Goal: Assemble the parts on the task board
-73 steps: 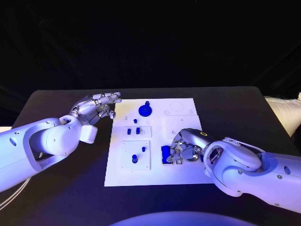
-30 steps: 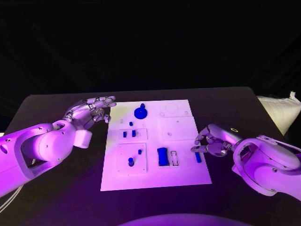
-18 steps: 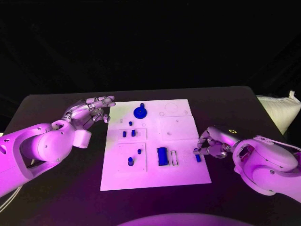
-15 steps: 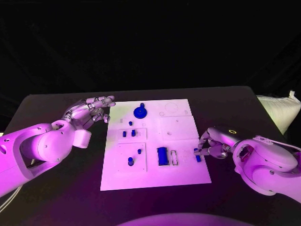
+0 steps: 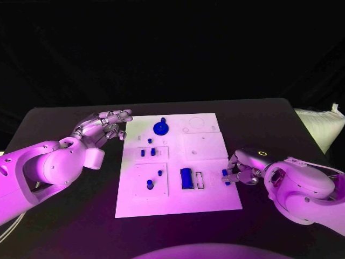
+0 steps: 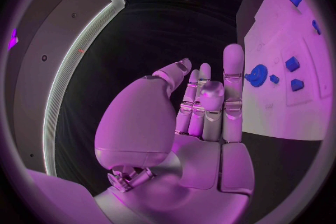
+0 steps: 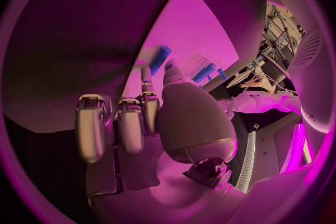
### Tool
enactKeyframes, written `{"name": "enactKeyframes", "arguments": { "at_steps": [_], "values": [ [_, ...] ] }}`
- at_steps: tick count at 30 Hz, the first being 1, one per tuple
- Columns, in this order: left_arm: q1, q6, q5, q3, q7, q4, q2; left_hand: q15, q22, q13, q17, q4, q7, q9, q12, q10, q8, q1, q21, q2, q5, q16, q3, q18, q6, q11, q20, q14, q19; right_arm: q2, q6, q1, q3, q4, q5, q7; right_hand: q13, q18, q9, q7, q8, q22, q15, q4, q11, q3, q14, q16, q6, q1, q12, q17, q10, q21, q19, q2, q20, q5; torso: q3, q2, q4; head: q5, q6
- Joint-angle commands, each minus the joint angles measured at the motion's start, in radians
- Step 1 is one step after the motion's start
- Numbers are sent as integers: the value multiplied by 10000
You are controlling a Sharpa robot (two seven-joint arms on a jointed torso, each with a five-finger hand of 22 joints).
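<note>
- I see the task board (image 5: 211, 199) lying flat in the middle of the frame on the black bench (image 5: 56, 226), with blue parts standing in it.
- A round blue part (image 5: 161, 128) sits near the board's upper edge; a long blue block (image 5: 186, 178) sits lower down beside a white slot.
- A small blue peg (image 5: 226, 177) lies at the board's right edge, and my right robot hand (image 5: 242, 168) has its fingertips at it. I cannot tell whether it is actually pinched.
- My left robot hand (image 5: 104, 124) hangs beside the board's upper left corner, fingers straight and close together, grasping nothing.
</note>
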Motion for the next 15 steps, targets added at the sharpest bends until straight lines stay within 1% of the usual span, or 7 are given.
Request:
{"name": "enactKeyframes", "arguments": {
  "at_steps": [1, 5, 6, 7, 9, 11, 15],
  "values": [
    [-2, 192, -84, 2, 55, 15, 14, -19, -10, 13, -12, 17, -18, -5, 63, -58, 6, -13, -58, 111, 49, -47, -59, 141, -51, -17, -15, -66, -83, 97, 323, -66, -6, -90, -269, -92, 96, -106, -27, 5, -62, 1672, -38, -19, -55, 90, 963, 26, 97, 227, -21, 2249, 531, 9, 620, -12, 14, 35, -7, -4, 15, 9, -9],
    [-5, 195, -87, 2, 56, 13, 12, -19, -10, 13, -12, 17, -18, -5, 63, -58, 6, -13, -58, 111, 49, -47, -59, 141, -51, -17, -15, -66, -83, 220, 372, -105, -6, -186, -376, -93, 99, -108, -65, -9, -126, 1682, -54, -192, -73, 222, 965, 32, 141, 554, -30, 2260, 531, 15, 623, 15, 0, -30, -10, -6, 9, 22, -15],
    [-6, 196, -87, 2, 56, 14, 12, -19, -10, 13, -12, 17, -18, -5, 63, -58, 6, -13, -58, 111, 49, -47, -59, 141, -51, -17, -15, -66, -83, 256, 414, -117, -7, -207, -430, -95, 99, -109, -75, -13, -143, 1686, -60, -254, -78, 273, 966, 34, 153, 662, -35, 2264, 530, 18, 624, 28, -4, -112, -10, -6, 9, 22, -15],
    [-6, 197, -88, 2, 55, 14, 11, -19, -10, 13, -12, 17, -18, -5, 63, -58, 6, -13, -58, 111, 49, -47, -59, 141, -51, -17, -15, -66, -83, 287, 482, -128, -7, -224, -498, -101, 99, -109, -90, -21, -167, 1687, -73, -365, -89, 378, 966, 35, 171, 853, -41, 2265, 528, 18, 624, 62, -13, -324, -10, -5, 9, 32, -18],
    [-7, 197, -88, 1, 54, 14, 9, -19, -10, 13, -12, 17, -18, -5, 63, -58, 6, -13, -58, 111, 49, -47, -59, 141, -51, -17, -15, -66, -83, 337, 721, -146, -7, -252, -714, -138, 100, -109, -116, -51, -208, 1688, -94, -594, -116, 623, 966, 35, 192, 1241, -50, 2267, 523, 18, 624, 149, -30, -562, -11, -3, 14, 43, -22],
    [-8, 194, -88, 1, 53, 16, 4, -19, -10, 13, -12, 17, -18, -5, 63, -58, 6, -13, -58, 111, 49, -47, -59, 141, -51, -17, -15, -66, -83, 388, 1026, -162, -7, -280, -976, -177, 88, -106, -146, -73, -256, 1678, -120, -931, -142, 960, 962, 25, 211, 1749, -88, 2251, 504, 6, 618, 228, -53, -616, -13, -3, 17, 43, -28],
    [-9, 189, -89, 1, 49, 19, -1, -19, -10, 13, -12, 17, -18, -5, 63, -58, 6, -13, -58, 111, 49, -47, -59, 141, -51, -17, -15, -66, -83, 510, 1516, -205, -8, -344, -1427, -215, 66, -107, -197, -40, -332, 1678, -99, -1234, -114, 1298, 961, 23, 267, 2024, -156, 2251, 476, 1, 614, 171, -60, -690, -20, -3, 9, 49, -38]
  ]
}}
